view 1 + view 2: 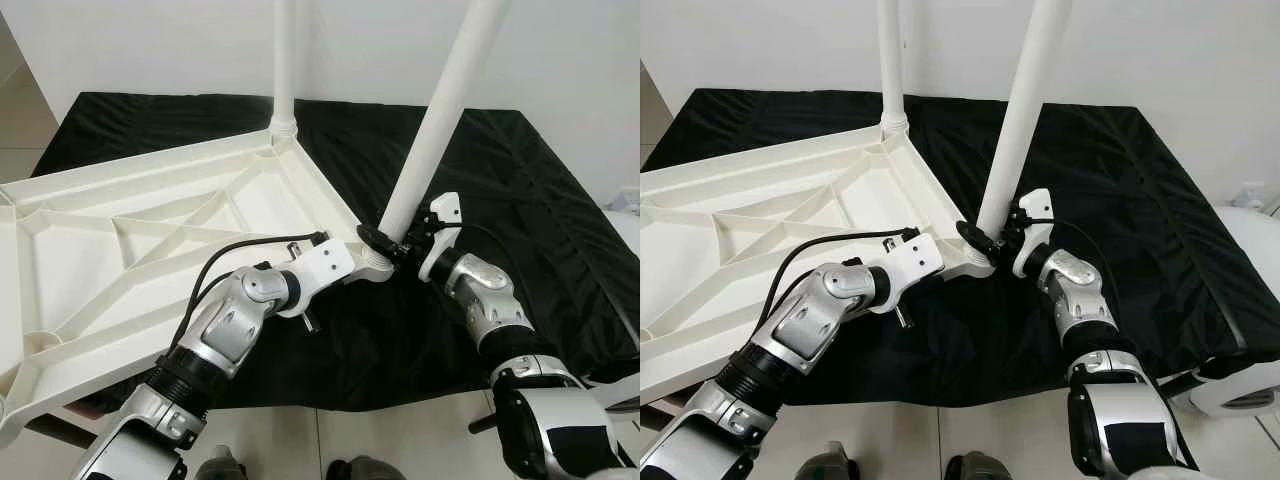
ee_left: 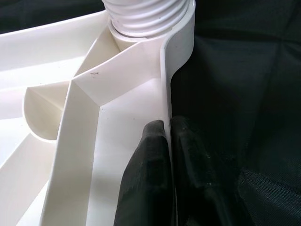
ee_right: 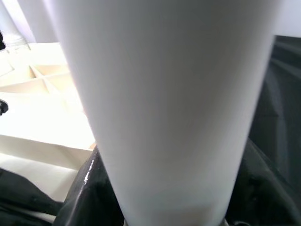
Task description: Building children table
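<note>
We see the white tabletop lying upside down, ribbed underside up, on a black cloth spread over a work table, with one white leg standing upright in its far corner socket. At the near corner, a second leg leans slightly, its base in the threaded socket. Our left gripper pinches the tabletop's edge wall just beside that socket, fingers closed on either side, while our right gripper clasps the tilted leg's base.
</note>
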